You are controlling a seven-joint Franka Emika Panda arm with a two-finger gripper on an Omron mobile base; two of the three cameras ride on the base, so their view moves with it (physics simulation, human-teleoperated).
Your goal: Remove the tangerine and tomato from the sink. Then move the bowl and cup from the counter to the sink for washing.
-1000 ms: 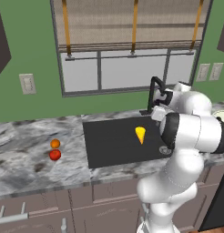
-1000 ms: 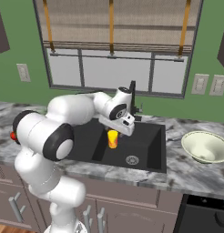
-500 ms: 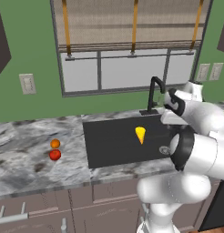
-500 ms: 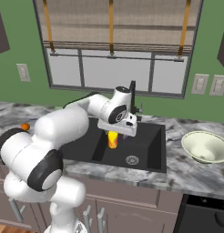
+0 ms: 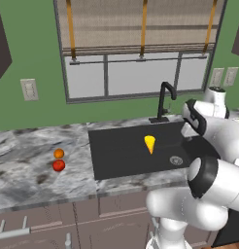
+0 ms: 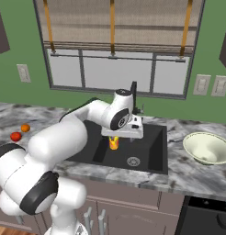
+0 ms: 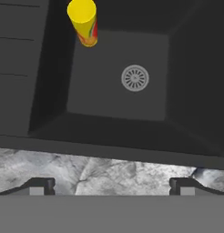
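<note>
The yellow cup (image 7: 84,20) stands upright in the black sink (image 7: 118,98), up and left of the round drain (image 7: 134,78). My gripper (image 7: 112,185) hovers open and empty over the sink's rim, well apart from the cup. From the right base, the gripper (image 6: 125,137) hangs over the sink (image 6: 147,153) just in front of the cup (image 6: 114,145). The cream bowl (image 6: 206,148) rests on the counter (image 6: 179,176) to the sink's right. The tangerine (image 5: 59,153) and tomato (image 5: 58,165) lie close together on the counter (image 5: 24,180) left of the sink (image 5: 126,155).
A black curved faucet (image 5: 163,99) rises behind the sink. A window with blinds spans the green wall behind. My own white arm fills the lower right of the left base view. A dark appliance (image 6: 206,215) sits under the counter at the right.
The arm's elbow has swung to the right and the hand has drawn back a little from the cup. The cup stays standing in the sink. The jaws stayed open.
</note>
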